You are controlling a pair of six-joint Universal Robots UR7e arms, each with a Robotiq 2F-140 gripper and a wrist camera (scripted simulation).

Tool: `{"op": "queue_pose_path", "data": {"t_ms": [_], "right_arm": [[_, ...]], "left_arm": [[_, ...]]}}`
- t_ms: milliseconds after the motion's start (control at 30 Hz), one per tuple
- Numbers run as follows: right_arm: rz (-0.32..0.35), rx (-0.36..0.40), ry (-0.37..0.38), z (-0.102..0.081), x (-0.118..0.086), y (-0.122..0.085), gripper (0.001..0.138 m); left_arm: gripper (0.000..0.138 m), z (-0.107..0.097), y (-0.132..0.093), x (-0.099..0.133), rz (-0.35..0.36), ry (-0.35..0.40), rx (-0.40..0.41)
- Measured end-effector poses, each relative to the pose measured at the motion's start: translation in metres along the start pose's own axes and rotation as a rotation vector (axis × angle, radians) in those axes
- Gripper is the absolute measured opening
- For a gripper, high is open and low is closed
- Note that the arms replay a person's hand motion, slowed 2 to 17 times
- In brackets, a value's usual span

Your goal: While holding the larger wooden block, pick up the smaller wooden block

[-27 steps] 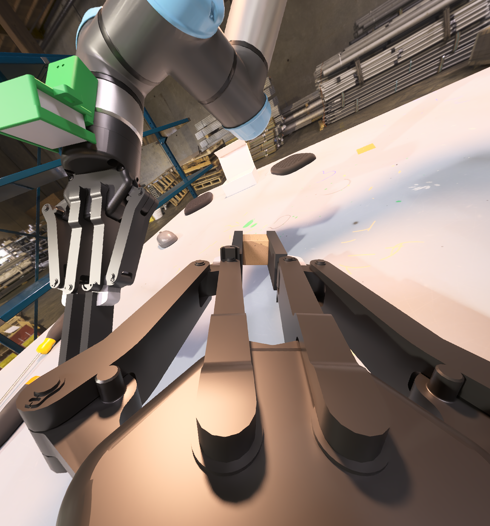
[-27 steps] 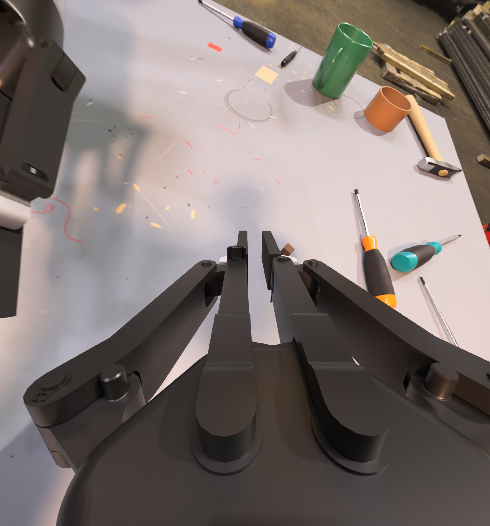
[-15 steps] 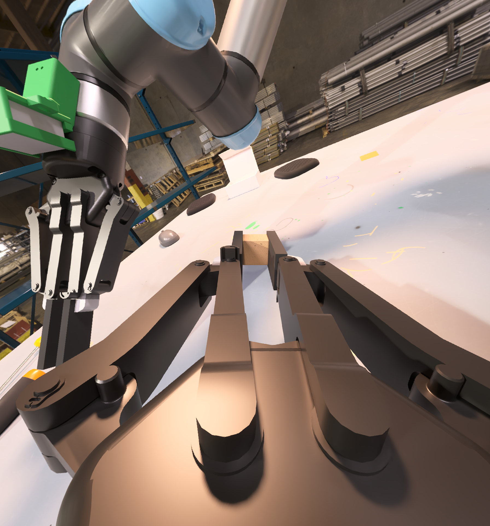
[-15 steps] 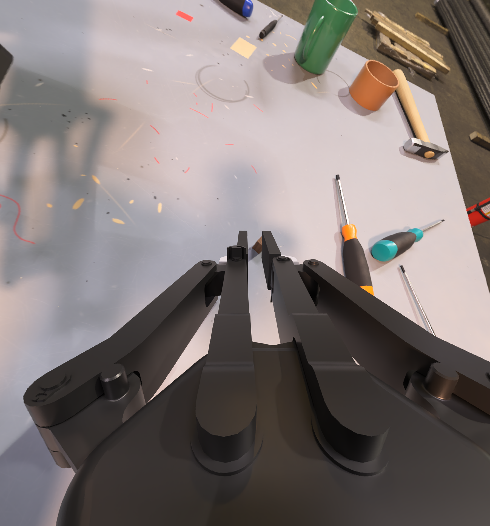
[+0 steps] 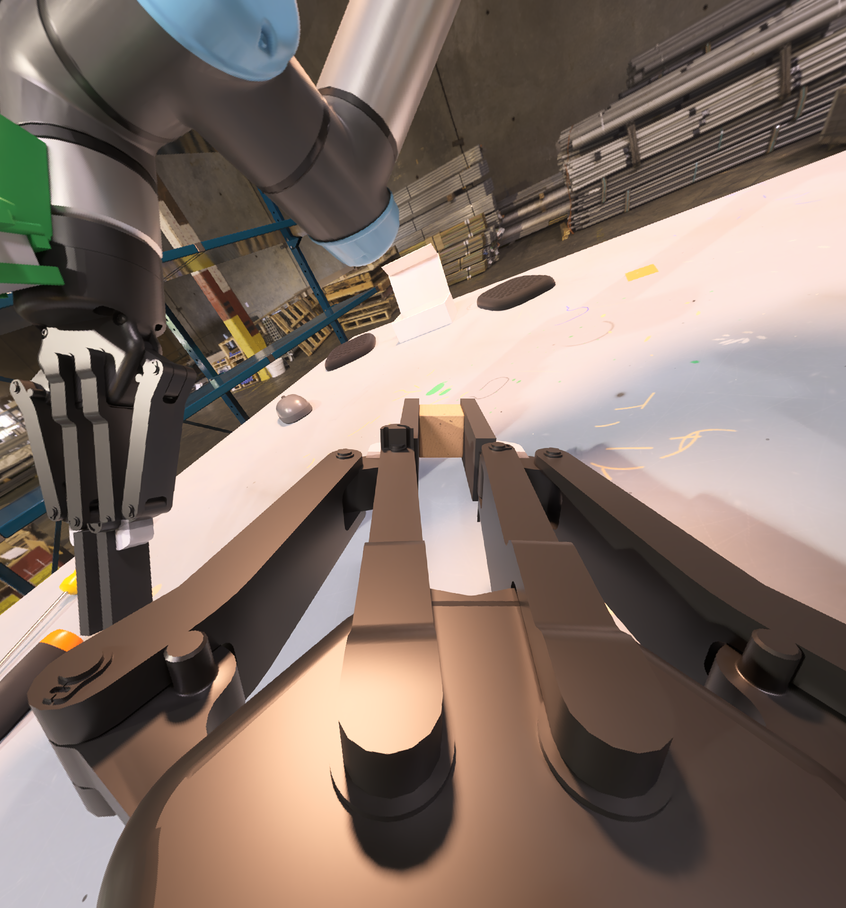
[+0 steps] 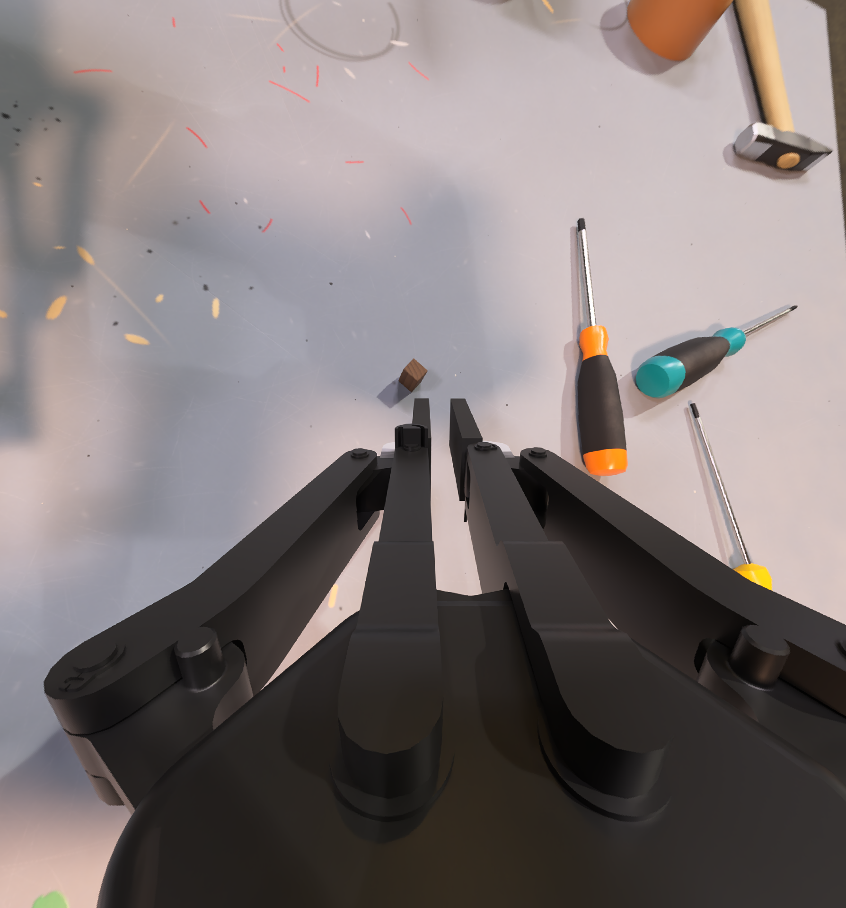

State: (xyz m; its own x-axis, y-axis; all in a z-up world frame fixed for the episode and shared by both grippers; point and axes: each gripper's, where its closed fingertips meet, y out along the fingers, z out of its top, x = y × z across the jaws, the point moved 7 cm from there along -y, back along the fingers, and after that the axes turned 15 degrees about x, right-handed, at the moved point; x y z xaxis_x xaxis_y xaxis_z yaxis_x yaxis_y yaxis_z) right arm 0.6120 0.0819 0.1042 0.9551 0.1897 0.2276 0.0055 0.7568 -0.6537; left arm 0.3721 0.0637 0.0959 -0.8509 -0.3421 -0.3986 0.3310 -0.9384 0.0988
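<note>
Left gripper (image 5: pixel 439 417) has its fingers clamped on the larger wooden block (image 5: pixel 440 436), a pale cube pinched between the tips and held above the white table (image 5: pixel 706 491).

Right gripper (image 6: pixel 439 410) carries nothing: fingers drawn nearly together, a narrow gap between them, nothing in it. It points down at the table. Smaller wooden block (image 6: pixel 412 375), dark brown, sits on the table just past the fingertips and a bit to the left, tilted up on an edge, clear of both fingers.

To the right of the fingers in the right wrist view: orange-and-black screwdriver (image 6: pixel 595 378), teal-and-black screwdriver (image 6: pixel 696 354), a thin yellow-handled screwdriver (image 6: pixel 726 501). Farther off, a hammer (image 6: pixel 770 98) and an orange cup (image 6: pixel 671 24) at the table's far edge.

From the left wrist view, the right arm (image 5: pixel 116 147) stands off to the left, gripper hanging straight down. Also on the table there: white box (image 5: pixel 421 299), two dark oval pads (image 5: pixel 514 290), a small grey lump (image 5: pixel 293 408).
</note>
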Motion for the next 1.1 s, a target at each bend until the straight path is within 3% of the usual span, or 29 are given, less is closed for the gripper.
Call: {"op": "queue_pose_path", "data": {"t_ms": [200, 333, 900, 1100], "right_arm": [[0.026, -0.033, -0.010, -0.003, 0.005, 0.006, 0.012], [0.055, -0.030, -0.072, -0.001, 0.004, 0.011, 0.013], [0.168, -0.055, -0.583, 0.015, -0.008, 0.034, 0.015], [0.232, -0.095, -0.692, 0.018, -0.010, 0.041, 0.017]], "left_arm": [[0.022, 0.000, 0.000, 0.000, 0.000, 0.005, -0.004], [0.022, 0.000, 0.000, 0.001, -0.001, 0.008, -0.008], [0.022, 0.000, -0.002, 0.000, 0.009, 0.006, -0.006], [0.022, 0.000, -0.003, -0.001, 0.015, 0.002, -0.004]]}}
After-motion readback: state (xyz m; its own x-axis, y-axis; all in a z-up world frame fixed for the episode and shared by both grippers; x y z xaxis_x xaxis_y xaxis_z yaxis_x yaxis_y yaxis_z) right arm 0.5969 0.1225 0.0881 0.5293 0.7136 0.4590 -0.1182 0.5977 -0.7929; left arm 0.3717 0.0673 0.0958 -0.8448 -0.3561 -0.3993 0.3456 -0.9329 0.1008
